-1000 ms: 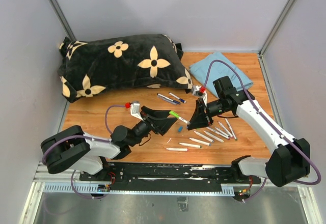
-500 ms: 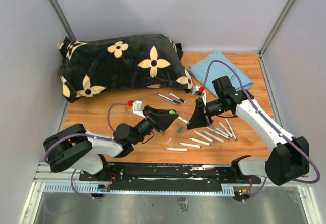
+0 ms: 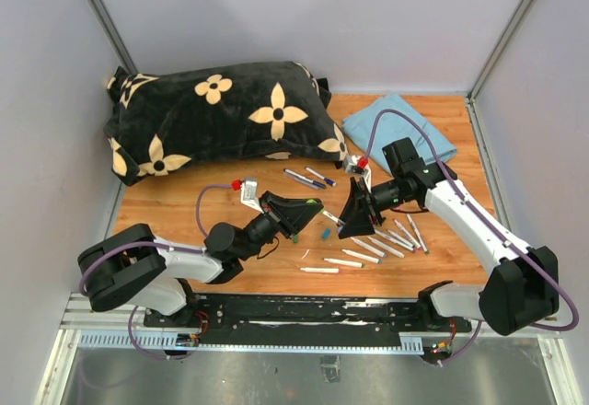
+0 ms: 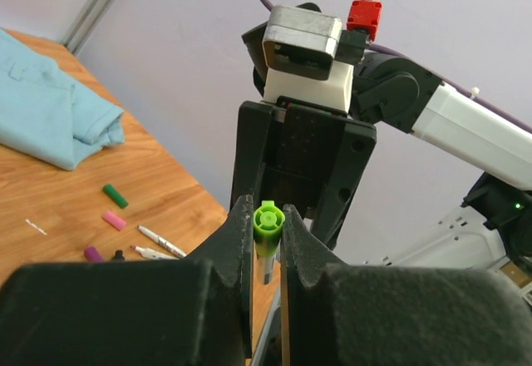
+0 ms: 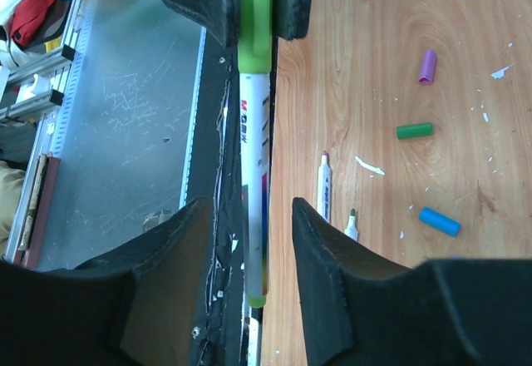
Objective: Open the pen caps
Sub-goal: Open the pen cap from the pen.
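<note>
Fingers, left: the left gripper [image 4: 267,234] is closed tight, its fingers [image 4: 239,237] pinching the lime-green cap [image 4: 268,220] from both sides.
Fingers, right: the right gripper [image 5: 249,225] stands parted; its fingers [image 5: 179,241] flank the white barrel [image 5: 253,158] with a gap on each side and grip nothing.
Held pen: the lime-green cap sits on the end of the white barrel, which runs straight out from the left jaws into the space between the right ones. The barrel's other end is tipped in green.
Position of the pair: in the top view the two grippers face each other nose to nose above the middle of the wooden table [image 3: 166,207], with the pen bridging them.
Loose caps, right wrist view: a purple cap [image 5: 426,66], a dark green cap [image 5: 414,131] and a blue cap [image 5: 438,221] lie apart on the wood, off their pens.
Loose caps, left wrist view: a pink cap [image 4: 114,220] lies near a dark green one; two small dark ones sit just below.
Uncapped pens: a row of white pens [image 3: 386,239] lies under and beside the right gripper, with more towards the near edge.
Capped pens: two dark-capped pens [image 3: 304,179] lie behind the grippers, near the pillow.
Surroundings: a black flower-patterned pillow [image 3: 221,110] lies at the back left and a blue cloth [image 3: 405,124] at the back right.
</note>
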You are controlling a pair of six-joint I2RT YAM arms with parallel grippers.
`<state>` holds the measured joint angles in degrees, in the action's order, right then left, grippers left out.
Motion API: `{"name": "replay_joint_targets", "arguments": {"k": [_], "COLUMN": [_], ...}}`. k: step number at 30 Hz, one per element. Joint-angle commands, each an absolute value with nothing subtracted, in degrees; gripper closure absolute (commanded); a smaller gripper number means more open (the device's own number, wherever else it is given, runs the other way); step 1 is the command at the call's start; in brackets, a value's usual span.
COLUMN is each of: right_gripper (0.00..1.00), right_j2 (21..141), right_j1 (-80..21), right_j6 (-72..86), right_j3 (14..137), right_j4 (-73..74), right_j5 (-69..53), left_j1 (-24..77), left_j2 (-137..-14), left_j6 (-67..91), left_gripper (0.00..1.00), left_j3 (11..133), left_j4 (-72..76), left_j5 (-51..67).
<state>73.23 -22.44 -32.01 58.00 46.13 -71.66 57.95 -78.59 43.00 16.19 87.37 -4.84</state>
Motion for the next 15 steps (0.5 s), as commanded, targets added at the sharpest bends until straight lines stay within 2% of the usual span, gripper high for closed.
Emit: {"name": "replay_joint_targets", "arguments": {"k": [1,8,11,15], "right_gripper": [0.53,0.56,0.69,0.97], "right_j2": [71.9,71.0,71.1,71.1], "right_j1": [-23.0,-23.2,-23.6,-23.8], "right_j6": [-32.4,-31.1,-31.0,-30.9], "right_j3": [57.1,56.1,55.9,56.0], "right_j4": [46.2,44.3,44.3,44.3], "right_j5": [-73.4,-73.0,-72.3,-72.0], "left_j1": [58.1,58.1,58.2,58.1], "left_j2": [-80.9,-84.7,-84.5,-81.3], "left_j6": [44.3,45.9,45.4,43.2], "left_gripper": [1.0,1.0,1.0,1.0], "left_j3": [18.1,20.0,20.2,19.9], "left_j4": [97.3,99.6,99.6,96.9], "left_j5": [-3.0,-1.4,-1.7,-3.8]}}
